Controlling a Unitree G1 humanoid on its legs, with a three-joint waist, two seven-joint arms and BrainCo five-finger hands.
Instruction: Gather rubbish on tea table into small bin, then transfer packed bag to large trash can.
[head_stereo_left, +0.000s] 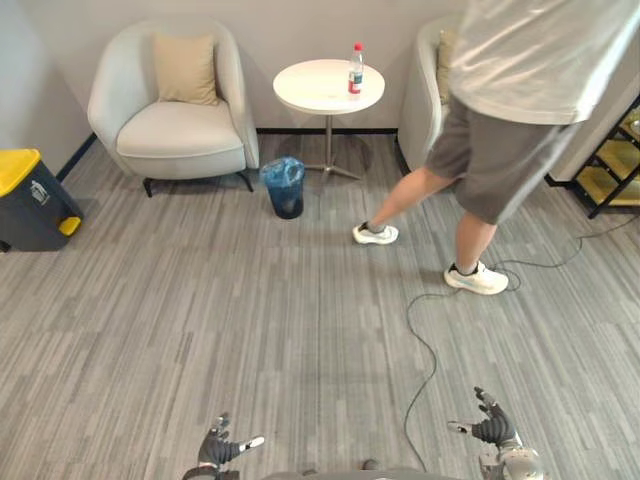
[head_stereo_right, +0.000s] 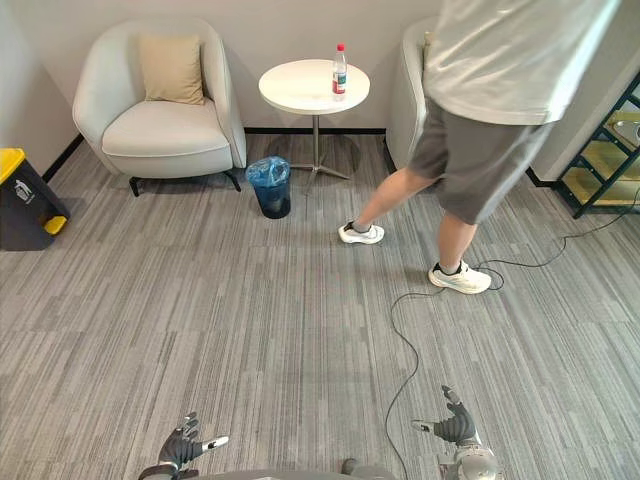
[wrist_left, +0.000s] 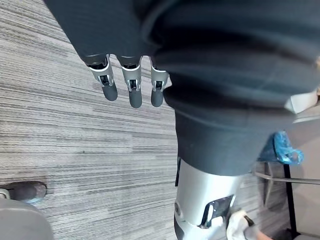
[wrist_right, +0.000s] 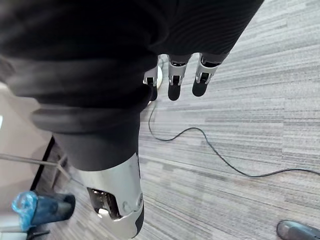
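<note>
Bottle (head_stereo_left: 356, 68), red label, on tea table (head_stereo_left: 308, 92), left hand (head_stereo_left: 222, 448), right hand (head_stereo_left: 492, 430), fingers (wrist_left: 109, 90) apart.

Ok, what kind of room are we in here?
Probably a lounge or waiting corner: a pale armchair, a round tea table holding a bottle, and a small lined bin beside it.

Bright, even indoor light covers the grey carpet (head_stereo_left: 250, 300), with soft shadows under the armchair (head_stereo_left: 180, 135) and beside the person's shoes (head_stereo_left: 476, 279).
</note>
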